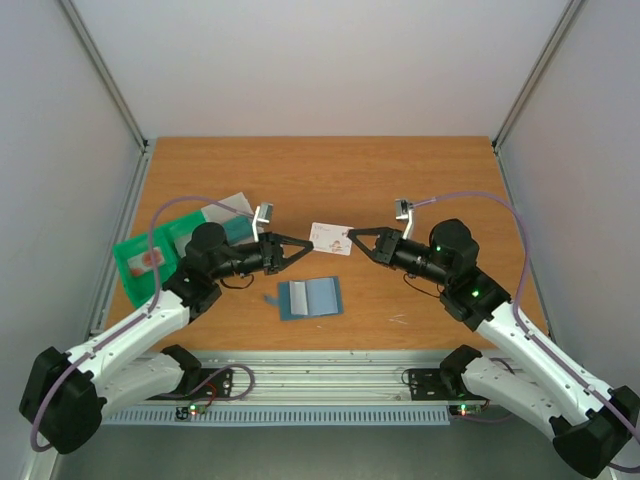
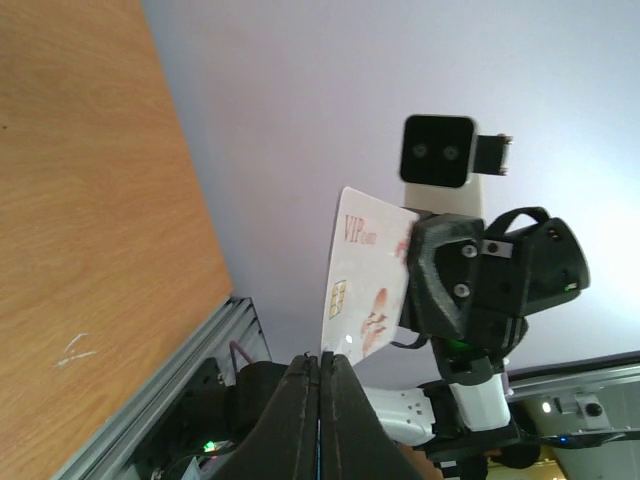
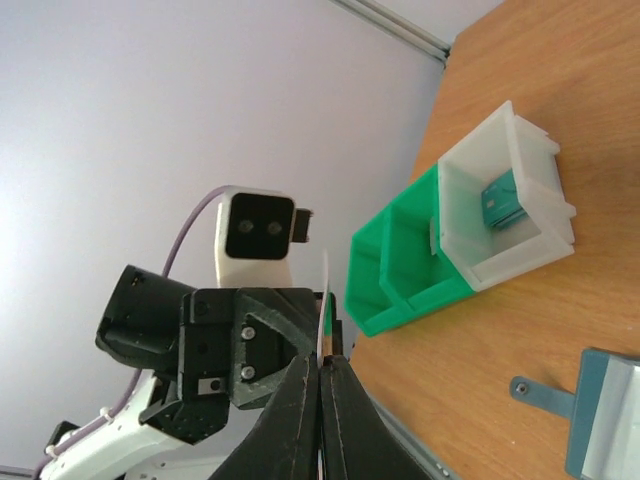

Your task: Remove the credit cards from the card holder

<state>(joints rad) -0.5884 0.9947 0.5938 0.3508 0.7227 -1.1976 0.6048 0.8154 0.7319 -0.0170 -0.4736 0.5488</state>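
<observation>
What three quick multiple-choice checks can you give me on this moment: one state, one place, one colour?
1. The card holder is:
A. folded shut
B. lying open on the table
C. gripped by an arm

2. The white card is:
A. tucked in the card holder
B. flat on the table
C. in the air, pinched between the left gripper and the right gripper

3. The card in the clear whitish tray is:
A. teal
B. yellow
C. black

Answers:
1 B, its paler inner pocket faces up in the top view.
2 C, both grippers are shut on opposite edges of it.
3 A, the teal card shows inside the tray in the right wrist view.
</observation>
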